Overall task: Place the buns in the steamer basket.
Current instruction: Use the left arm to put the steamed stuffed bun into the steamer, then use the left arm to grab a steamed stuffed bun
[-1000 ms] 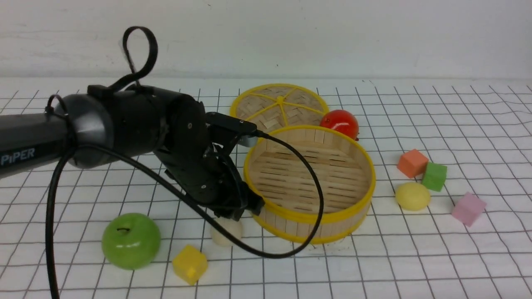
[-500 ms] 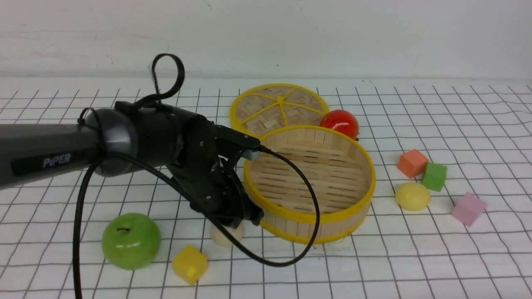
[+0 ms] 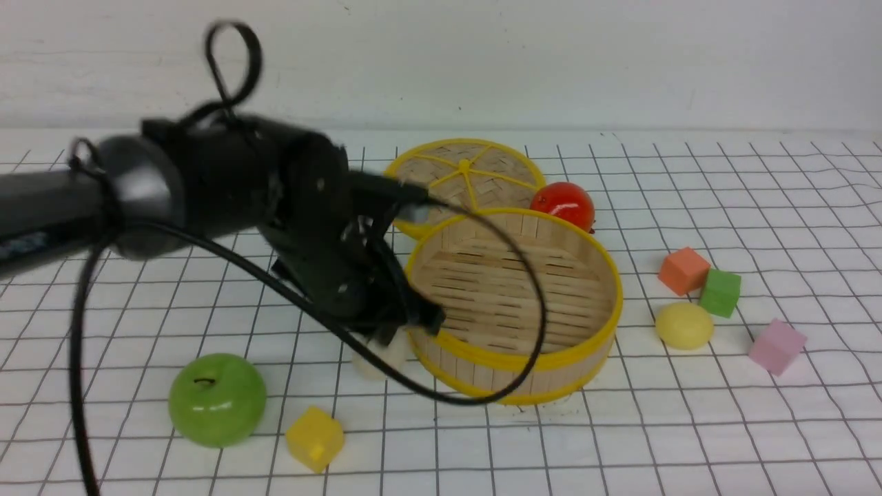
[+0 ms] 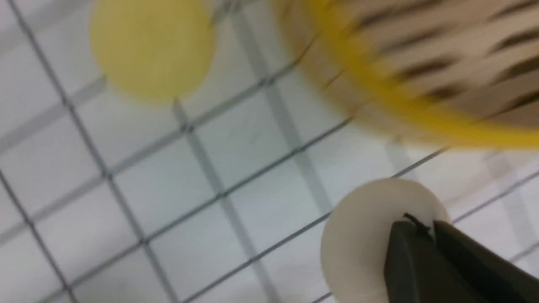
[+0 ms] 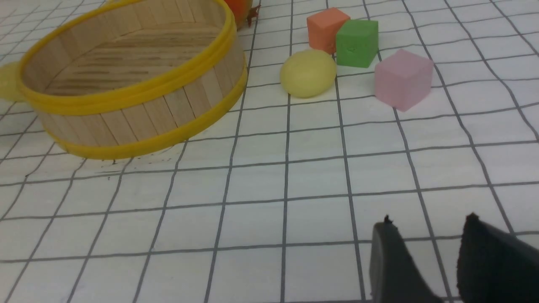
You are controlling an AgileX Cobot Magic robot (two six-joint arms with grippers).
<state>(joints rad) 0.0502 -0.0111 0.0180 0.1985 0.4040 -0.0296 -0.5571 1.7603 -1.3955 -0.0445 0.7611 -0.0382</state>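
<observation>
An off-white bun (image 3: 372, 362) (image 4: 362, 235) hangs at the tip of my left gripper (image 3: 398, 335) (image 4: 425, 225). Its jaws are pressed together and pinch the bun just outside the near-left wall of the steamer basket (image 3: 513, 362) (image 4: 404, 109) (image 5: 126, 122). The basket holds nothing. One pale yellow bun (image 3: 684, 325) (image 5: 308, 73) lies to the right of the basket. Another pale yellow bun (image 4: 151, 46) (image 5: 6, 82) lies on the basket's left side, hidden behind my arm in the front view. My right gripper (image 5: 429, 221) is open over bare cloth and does not show in the front view.
The woven lid (image 3: 462, 172) and a red tomato (image 3: 563, 203) sit behind the basket. A green apple (image 3: 217, 398) and a yellow cube (image 3: 315, 437) lie at the front left. Orange (image 3: 683, 270), green (image 3: 721, 292) and pink (image 3: 776, 346) cubes stand at the right.
My left gripper came down onto the off-white bun, shut on it, and has risen with it toward the basket's rim. The right arm has not moved.
</observation>
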